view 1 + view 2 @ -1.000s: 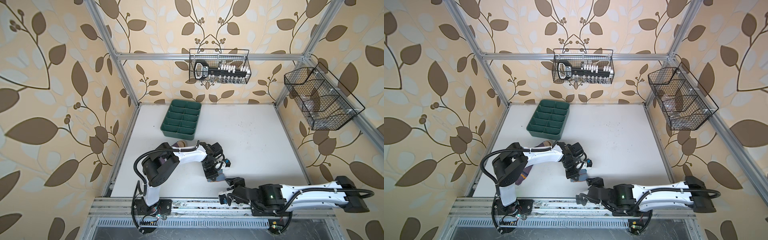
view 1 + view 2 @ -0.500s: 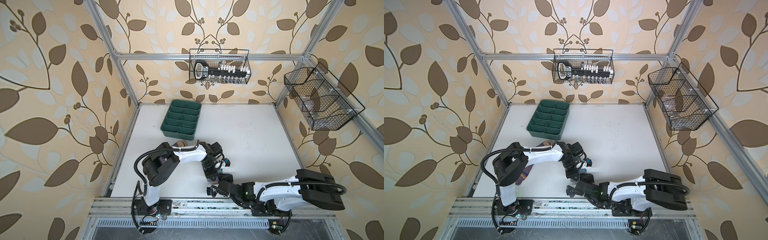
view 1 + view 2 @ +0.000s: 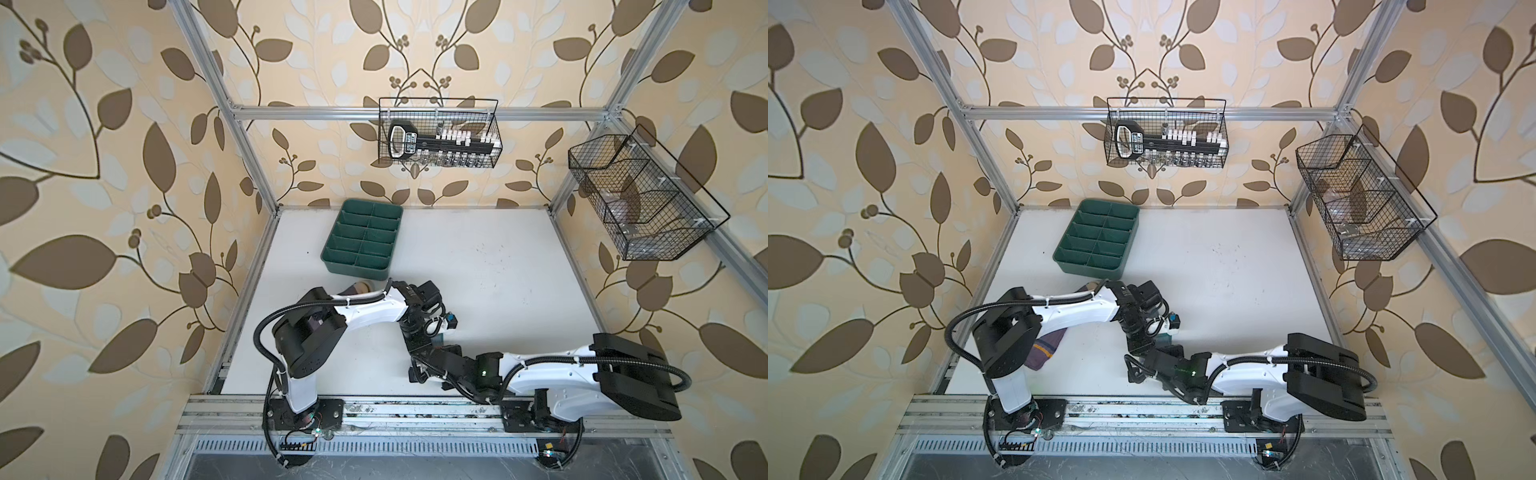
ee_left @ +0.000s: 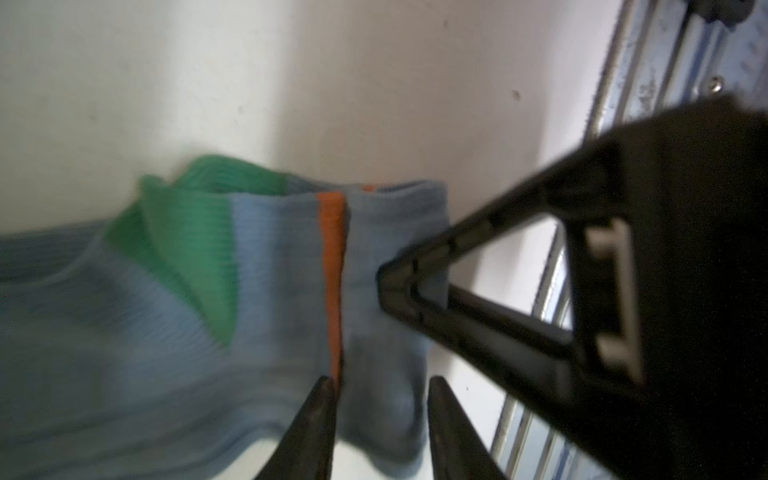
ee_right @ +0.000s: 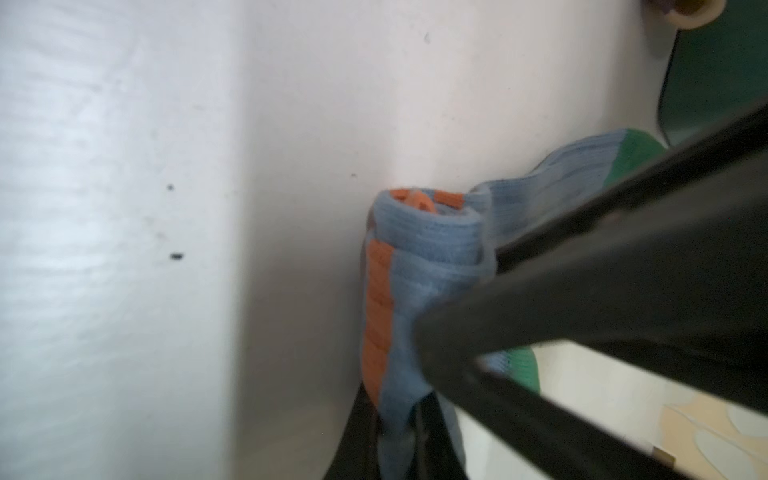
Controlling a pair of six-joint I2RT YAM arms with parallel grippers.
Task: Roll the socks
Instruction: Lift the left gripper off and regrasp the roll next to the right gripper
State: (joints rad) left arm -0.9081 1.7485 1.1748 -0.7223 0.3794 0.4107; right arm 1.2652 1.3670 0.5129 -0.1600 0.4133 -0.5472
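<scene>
On my white table point(image 3: 478, 266) the green tray point(image 3: 361, 239) sits toward the back left, and the purple sock point(image 3: 1044, 351) lies by the left arm's base, partly hidden under that arm. The light blue sock point(image 4: 270, 291) lies near the front middle where both arms meet, its orange-cuffed end wound into a small roll. My right gripper point(image 5: 395, 403) is clamped on that roll, while the left gripper point(image 4: 380, 382) has its jaws parted, with sock fabric in the gap.
</scene>
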